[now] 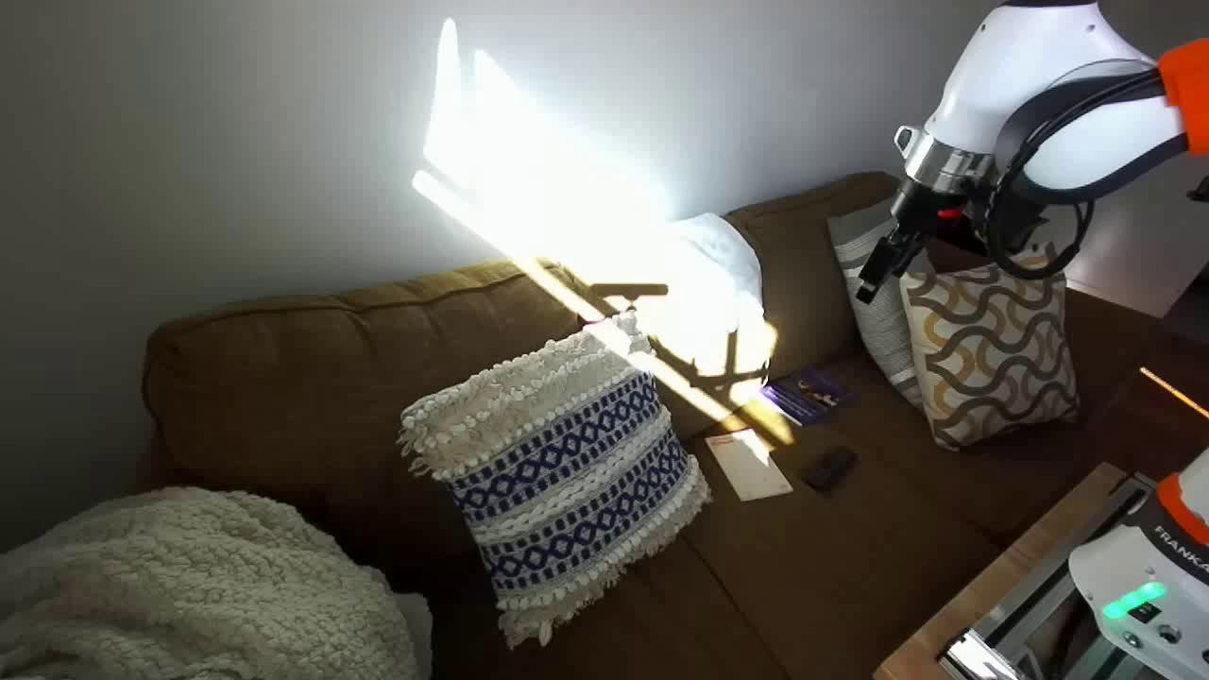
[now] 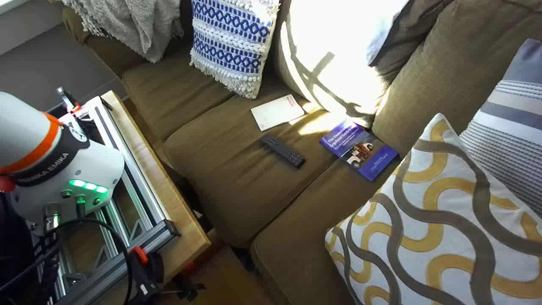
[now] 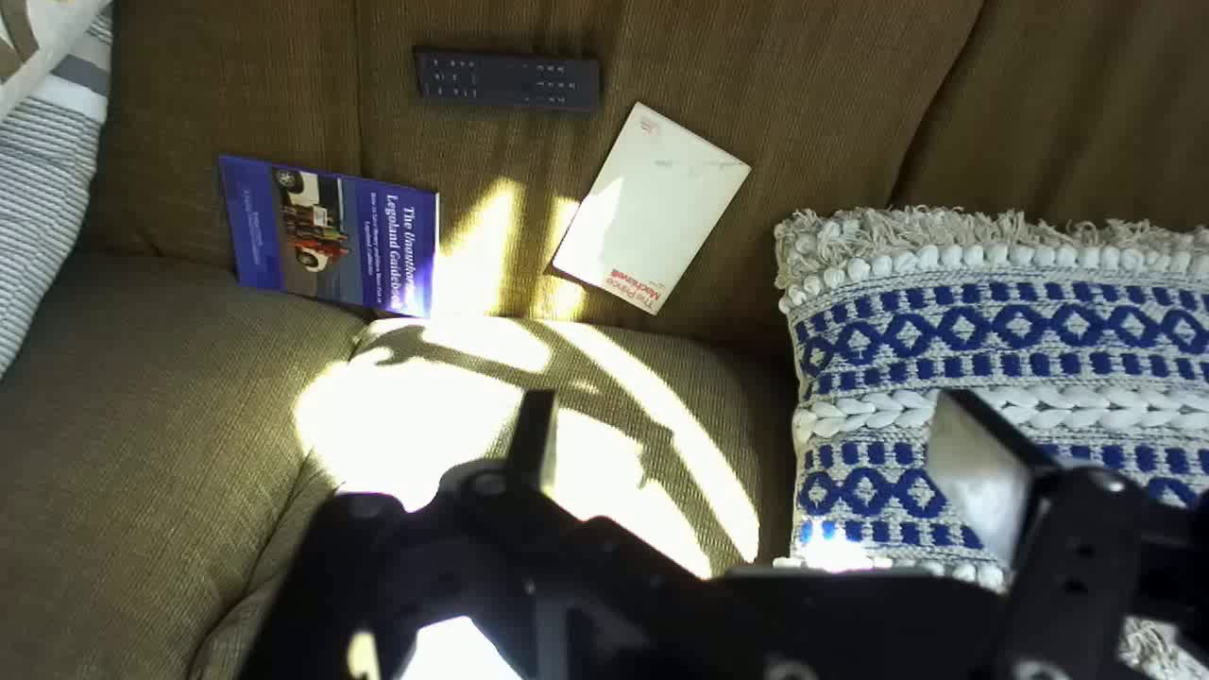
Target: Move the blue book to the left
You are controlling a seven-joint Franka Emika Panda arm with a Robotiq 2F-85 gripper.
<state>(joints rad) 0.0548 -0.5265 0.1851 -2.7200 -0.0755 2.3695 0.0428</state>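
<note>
At ten o'clock from the spread, empty gripper in the wrist view, the blue book lies flat on the sofa seat, long axis running roughly nine to three o'clock.

"In an exterior view the bench cuts across the lower right. Where does it look from?"

"High and well back, off the bench end nearest the bottom of the picture. It faces the couch and wall, the bench's far corner toward the right."

"And in an exterior view where a bench corner juts in from the left?"

"High beyond that corner, closer to the couch, steeply down and along the bench's couch-side edge. Both exterior views share that edge."

"The wrist view?"

"Over the couch, near, almost straight down, bench side toward the top. All three share the stretch around the blue book."
</note>
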